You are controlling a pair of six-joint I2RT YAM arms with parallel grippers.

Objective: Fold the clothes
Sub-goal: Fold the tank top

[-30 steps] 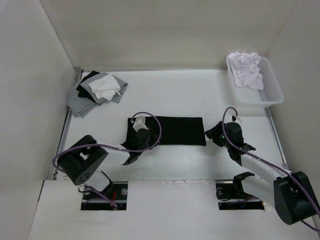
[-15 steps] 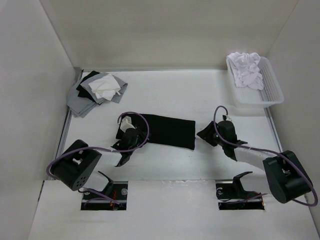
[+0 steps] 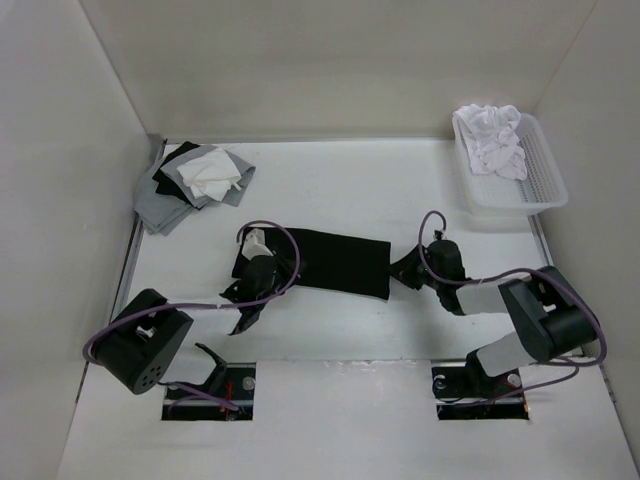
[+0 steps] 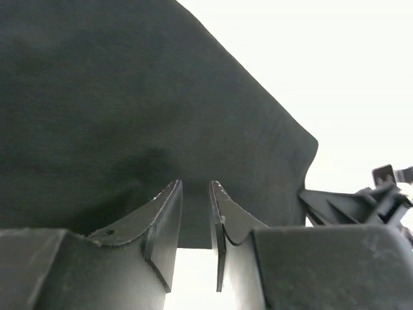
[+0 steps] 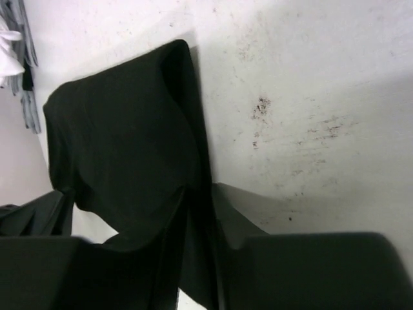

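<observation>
The clothes, one black tank top (image 3: 340, 258), lie folded into a long strip across the middle of the table. My left gripper (image 3: 250, 268) is over its middle. In the left wrist view the fingers (image 4: 195, 184) stand narrow with the black fabric (image 4: 129, 110) between their tips. My right gripper (image 3: 402, 268) is low at the strip's right end. In the right wrist view its fingers (image 5: 200, 190) are close together with the folded edge of the black fabric (image 5: 122, 142) between them.
A white basket (image 3: 548, 192) at the back right holds crumpled white garments (image 3: 490, 140). A pile of grey, black and white cloths (image 3: 195, 180) lies at the back left. Walls close the table on three sides.
The left gripper has pulled the black strip to the left and slightly askew. The right arm has swung left to the strip's right end and its jaws have narrowed around the edge.
</observation>
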